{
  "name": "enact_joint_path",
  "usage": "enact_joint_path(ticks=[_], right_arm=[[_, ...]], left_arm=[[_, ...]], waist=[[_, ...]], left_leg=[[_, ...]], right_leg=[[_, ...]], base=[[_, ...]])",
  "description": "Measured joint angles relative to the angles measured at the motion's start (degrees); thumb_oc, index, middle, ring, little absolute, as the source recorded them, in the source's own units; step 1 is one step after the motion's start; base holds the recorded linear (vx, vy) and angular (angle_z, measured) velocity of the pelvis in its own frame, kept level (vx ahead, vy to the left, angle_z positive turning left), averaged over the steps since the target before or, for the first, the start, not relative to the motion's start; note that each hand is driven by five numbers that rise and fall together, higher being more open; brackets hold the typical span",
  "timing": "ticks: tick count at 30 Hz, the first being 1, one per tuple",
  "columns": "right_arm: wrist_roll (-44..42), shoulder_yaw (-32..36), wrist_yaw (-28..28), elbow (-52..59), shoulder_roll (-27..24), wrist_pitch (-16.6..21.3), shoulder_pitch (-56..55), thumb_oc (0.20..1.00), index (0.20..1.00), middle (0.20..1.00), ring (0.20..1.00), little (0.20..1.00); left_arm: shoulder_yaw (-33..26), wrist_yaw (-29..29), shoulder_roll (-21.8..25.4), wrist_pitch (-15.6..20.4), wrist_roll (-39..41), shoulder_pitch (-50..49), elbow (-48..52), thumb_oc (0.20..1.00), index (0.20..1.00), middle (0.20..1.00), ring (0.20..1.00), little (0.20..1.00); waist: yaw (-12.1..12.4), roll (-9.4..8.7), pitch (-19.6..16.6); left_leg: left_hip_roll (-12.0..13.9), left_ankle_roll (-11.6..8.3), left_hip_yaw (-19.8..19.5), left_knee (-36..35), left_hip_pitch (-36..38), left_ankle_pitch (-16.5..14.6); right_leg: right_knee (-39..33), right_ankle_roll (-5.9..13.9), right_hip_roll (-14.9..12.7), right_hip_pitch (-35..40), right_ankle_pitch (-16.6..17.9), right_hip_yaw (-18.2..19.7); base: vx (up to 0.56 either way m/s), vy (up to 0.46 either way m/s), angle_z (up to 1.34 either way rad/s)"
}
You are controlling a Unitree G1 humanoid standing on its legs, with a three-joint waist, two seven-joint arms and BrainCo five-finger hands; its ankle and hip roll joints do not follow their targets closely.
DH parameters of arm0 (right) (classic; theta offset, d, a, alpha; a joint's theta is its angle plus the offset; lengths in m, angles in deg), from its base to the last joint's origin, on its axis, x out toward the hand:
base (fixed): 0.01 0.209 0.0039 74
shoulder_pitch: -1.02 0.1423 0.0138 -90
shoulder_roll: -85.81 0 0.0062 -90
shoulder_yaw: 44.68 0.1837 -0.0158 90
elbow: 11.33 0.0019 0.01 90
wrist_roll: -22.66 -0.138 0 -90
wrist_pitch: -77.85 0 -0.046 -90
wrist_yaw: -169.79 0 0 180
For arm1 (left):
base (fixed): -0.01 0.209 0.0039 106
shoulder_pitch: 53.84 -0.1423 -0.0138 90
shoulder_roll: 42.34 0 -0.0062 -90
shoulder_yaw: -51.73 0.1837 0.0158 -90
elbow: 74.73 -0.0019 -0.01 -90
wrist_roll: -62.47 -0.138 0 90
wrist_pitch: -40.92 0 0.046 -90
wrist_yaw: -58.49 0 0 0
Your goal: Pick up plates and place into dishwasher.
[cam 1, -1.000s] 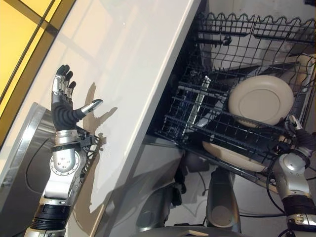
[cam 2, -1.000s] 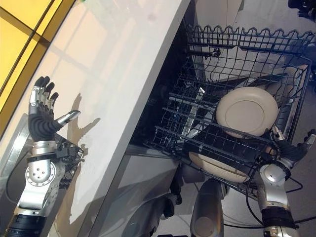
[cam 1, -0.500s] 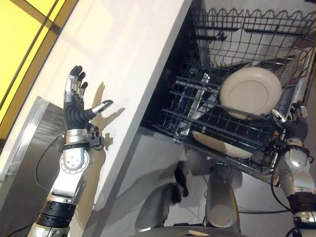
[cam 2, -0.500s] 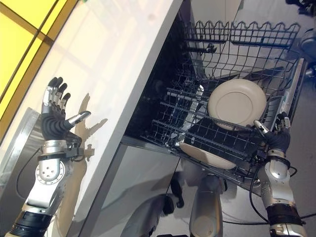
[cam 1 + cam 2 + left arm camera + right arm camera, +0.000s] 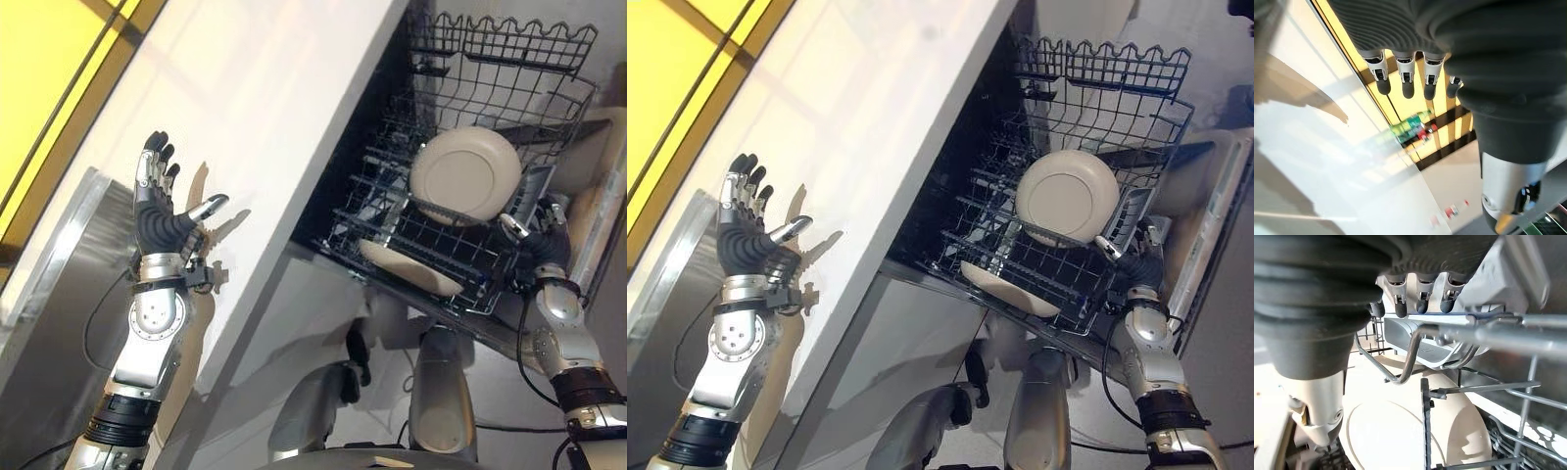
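- Left hand [image 5: 157, 211]: raised over the white flat countertop [image 5: 255, 117], left of the black wire dishwasher rack [image 5: 460, 176]; fingers straight and spread, holding nothing.
- Round cream plate [image 5: 464, 176]: stands on edge in the rack's middle. A second cream plate [image 5: 409, 268] stands tilted along the rack's near edge.
- Right hand [image 5: 1136, 262]: at the rack's right front corner, fingers extended against the rim wire, nothing clasped.
- Judgement: rack push or steadying in hand. Keep pressure level along the rim so the standing plates do not topple.
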Motion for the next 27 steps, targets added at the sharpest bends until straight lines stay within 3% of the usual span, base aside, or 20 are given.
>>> enact_joint_path(ticks=[13,22,27], right_arm=[[1.5,-4.6,1.2,-0.1,2.3,-7.3,10.4,1.0,1.0,1.0,1.0,1.0],[1.9,-5.0,2.1,-3.0,3.1,-9.4,16.9,1.0,1.0,1.0,1.0,1.0],[1.8,-6.0,2.2,-4.9,4.0,-10.1,19.3,1.0,1.0,1.0,1.0,1.0]], left_arm=[[1.1,-0.4,-0.2,-0.7,0.1,-0.8,-0.3,1.0,1.0,1.0,1.0,1.0],[1.0,-1.0,-0.2,-0.6,1.8,-2.3,-0.5,1.0,1.0,1.0,1.0,1.0],[1.0,-2.0,0.0,0.2,2.5,-3.4,-1.2,1.0,1.0,1.0,1.0,1.0]], waist=[[3.8,0.01,0.0],[6.6,0.02,0.0],[8.9,0.09,-0.1]], left_leg=[[-2.5,1.1,-1.2,0.2,-2.6,1.5],[-5.8,2.18,-2.3,-0.3,-2.8,2.9],[-6.0,2.24,-2.9,-1.0,-2.5,3.0]], right_leg=[[0.9,1.27,-4.6,-0.7,-0.8,-3.4],[1.2,3.33,-8.6,-0.8,-1.0,-4.6],[0.7,3.47,-9.3,0.0,-0.9,-5.7]], base=[[0.0,0.108,0.18],[-0.01,0.087,0.15],[0.0,0.04,0.1]])
